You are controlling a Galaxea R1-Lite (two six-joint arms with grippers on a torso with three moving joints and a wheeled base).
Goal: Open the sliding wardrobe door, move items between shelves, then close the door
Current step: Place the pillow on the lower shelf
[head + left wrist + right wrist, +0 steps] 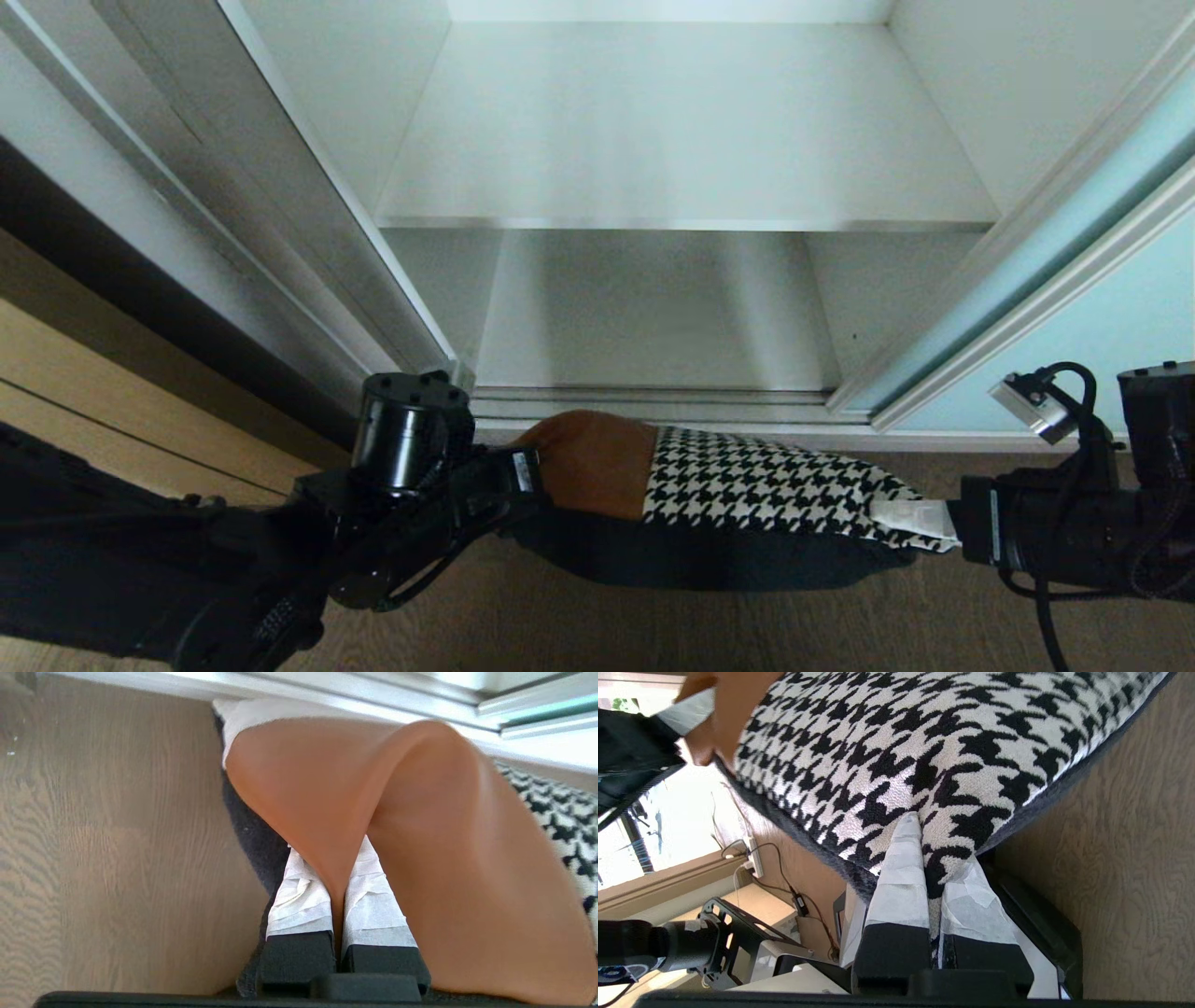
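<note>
floor (653,625): grey-brown wood grain | wooden panel (84,392): light, left of wardrobe | power strip (753,856): white, cables plugged in, by wall | metal bracket (733,942): black, perforated

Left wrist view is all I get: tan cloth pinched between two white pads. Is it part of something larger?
Observer: Yes, it is one end of a patchwork pillow, tan, houndstooth and charcoal.
Operator: Does anything hold its other end?
Observer: The right hand is shut on the houndstooth end, while the left hand grips the tan one.
Operator: Where is the pillow?
Observer: Held above the wooden floor, in front of the open wardrobe.
Operator: Anything on the shelves?
Observer: The white shelf in the head view looks bare.
</note>
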